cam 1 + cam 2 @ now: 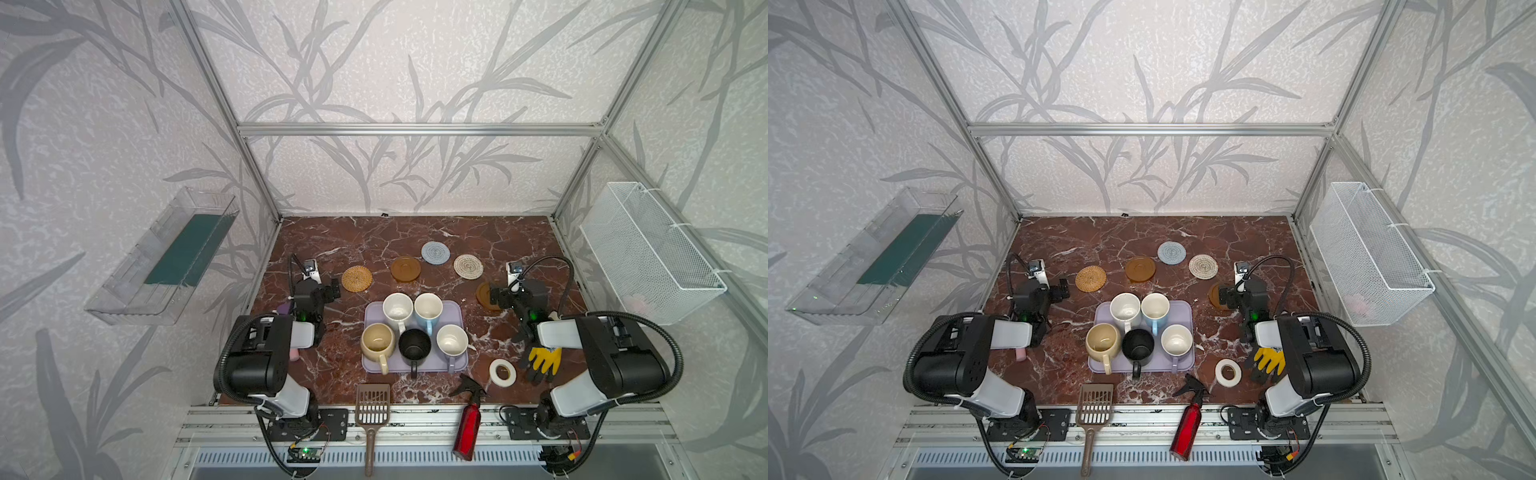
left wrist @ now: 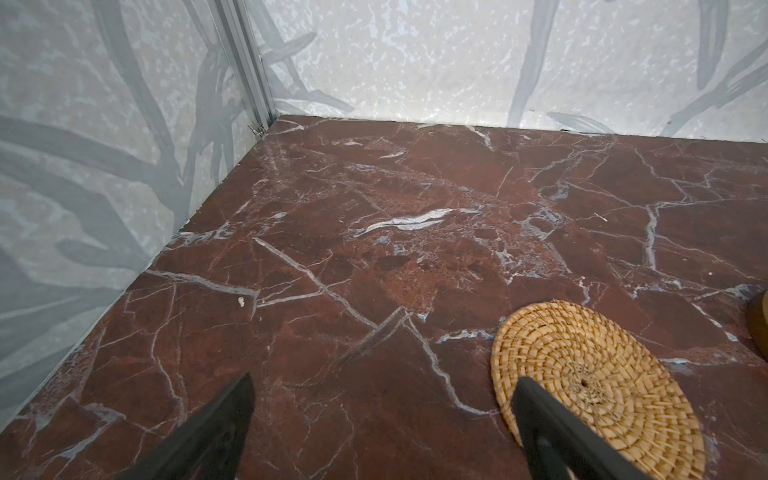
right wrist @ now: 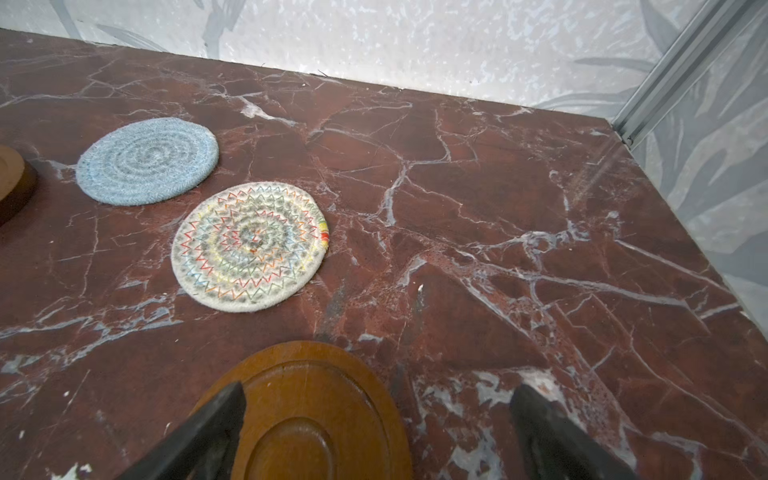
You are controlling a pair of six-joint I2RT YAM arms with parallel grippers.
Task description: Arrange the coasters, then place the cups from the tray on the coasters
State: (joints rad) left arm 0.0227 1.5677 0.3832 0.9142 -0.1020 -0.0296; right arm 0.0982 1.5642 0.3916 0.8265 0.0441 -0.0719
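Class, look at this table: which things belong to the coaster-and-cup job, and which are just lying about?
Job: orange coaster, middle amber coaster, right amber coaster, grey-blue coaster, cream coaster, white cup, blue cup, cream-yellow cup, black cup, lavender cup, tray.
Lying about: tape roll, yellow glove, spray bottle, scoop, wire basket.

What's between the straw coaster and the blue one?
A brown coaster lies between the straw coaster and the blue coaster. Both top views show it.
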